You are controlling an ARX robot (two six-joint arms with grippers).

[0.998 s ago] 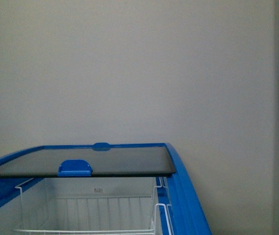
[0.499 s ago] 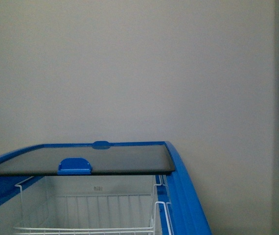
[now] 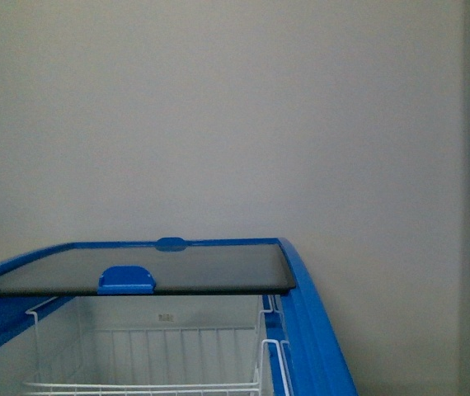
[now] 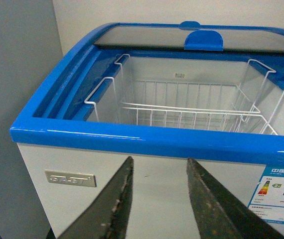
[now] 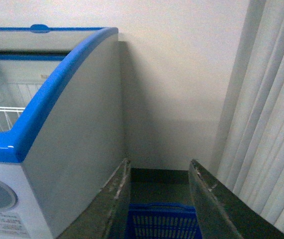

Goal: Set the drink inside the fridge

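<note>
Here, chest freezer [image 4: 147, 139] lid slid back, wire basket [image 4: 182, 112] empty; both pincers [image 4: 157, 199] [image 5: 159, 199] released, holding nothing; drink unseen, placement pending.

Barely any change in the front view: glass lid [image 3: 136, 271] of the fridge [image 3: 317, 338] sits a shade higher against the wall than a second ago, its blue handle [image 3: 126, 280] nudged slightly up; wire basket [image 3: 144, 363] rim at the near left edge shifted a touch
</note>
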